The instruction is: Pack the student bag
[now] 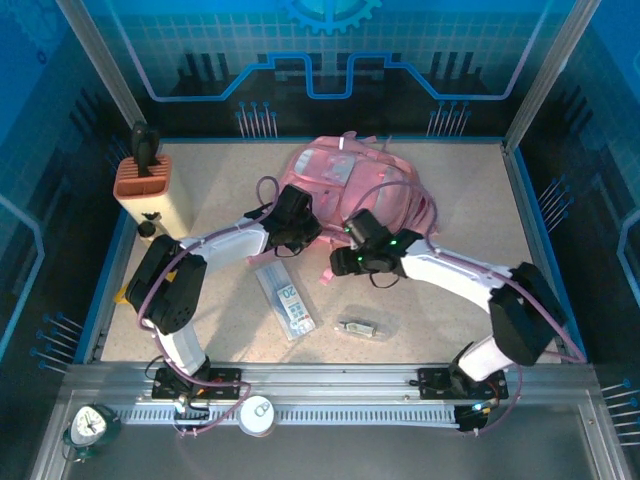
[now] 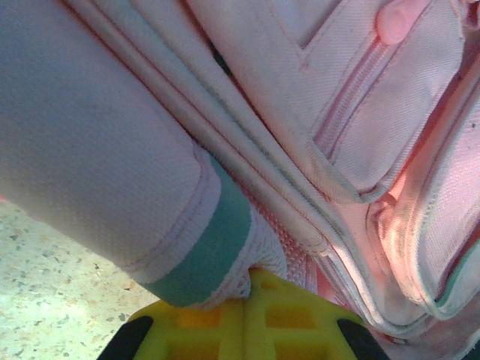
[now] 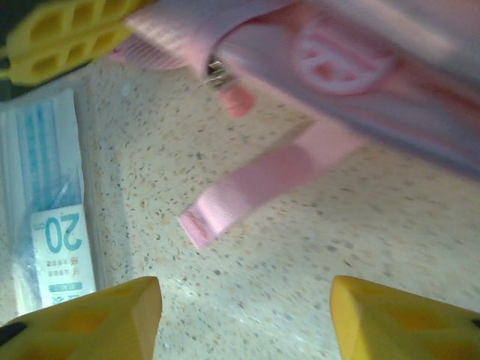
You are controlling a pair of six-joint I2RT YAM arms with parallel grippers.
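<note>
The top external camera is looking down from above and behind the 2 arm bases, taking in the whole table [image 1: 470, 190] from well back. The left wrist camera is peering over the left gripper [image 2: 247, 300] right up against the student bag [image 2: 300, 112], while the right wrist camera is facing low across the tabletop between the fingers of the right gripper [image 3: 246, 300]. All 3 views are sharing the bag's near edge, and the overhead and right wrist views are also sharing the clear packet [image 1: 287, 300] marked 20.

Legible: the numeral "20", printed in blue on the white label [image 3: 64, 240] of the clear packet [image 1: 287, 300], which lies left of centre toward the near edge of the bench [image 1: 460, 210]. The smaller print beneath is unreadable. A round emblem [image 3: 341, 52] on the student bag [image 1: 350, 180] is too blurred to read.
</note>
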